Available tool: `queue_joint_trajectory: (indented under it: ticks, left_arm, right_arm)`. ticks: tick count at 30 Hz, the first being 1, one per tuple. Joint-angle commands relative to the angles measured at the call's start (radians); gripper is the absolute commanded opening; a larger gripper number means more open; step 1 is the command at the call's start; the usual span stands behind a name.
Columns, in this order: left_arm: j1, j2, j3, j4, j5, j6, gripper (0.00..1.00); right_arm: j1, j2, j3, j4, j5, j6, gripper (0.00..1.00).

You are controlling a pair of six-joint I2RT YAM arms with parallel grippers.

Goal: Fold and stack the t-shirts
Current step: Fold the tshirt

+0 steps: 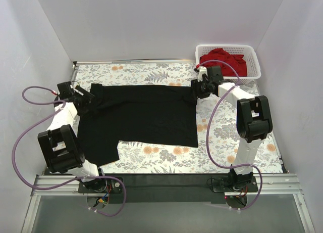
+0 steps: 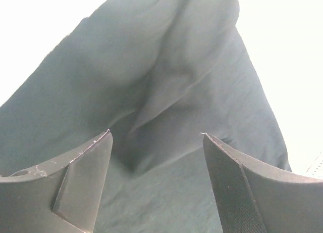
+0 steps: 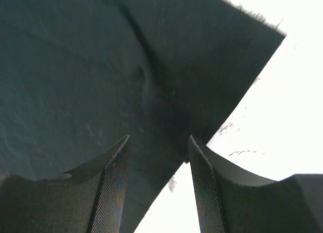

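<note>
Black tee (image 1: 141, 117) spread flat, jaws apart!
L gripper (image 1: 87, 97) & R gripper (image 1: 196, 90) both open, holding nothing; cloth looks soft, limp, light, so pinch corners/edges, I'd say.

I've got a white lattice basket (image 1: 254, 61) sitting just behind my right claw (image 1: 196, 93) and a little to its right, in the bench's far corner. The bench (image 1: 161, 159) wears a floral cover, with white walls (image 1: 151, 20) around it.
</note>
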Motion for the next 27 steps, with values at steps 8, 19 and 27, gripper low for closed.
queue_joint_trajectory:
  ticks: [8,19,27]
  left_arm:
    - [-0.146,0.173,0.346,0.036,-0.117,0.200,0.69]
    - [-0.139,0.452,0.541,0.033,-0.252,0.171,0.60]
    - [-0.065,0.581,0.600,0.111,-0.028,0.169,0.54]
  right_arm:
    - [-0.031,-0.027,0.118,0.102,0.029,0.143,0.49]
    - [-0.051,0.097,0.156,0.234,-0.055,0.258,0.46]
    - [-0.051,0.146,0.152,0.296,-0.098,0.276,0.45]
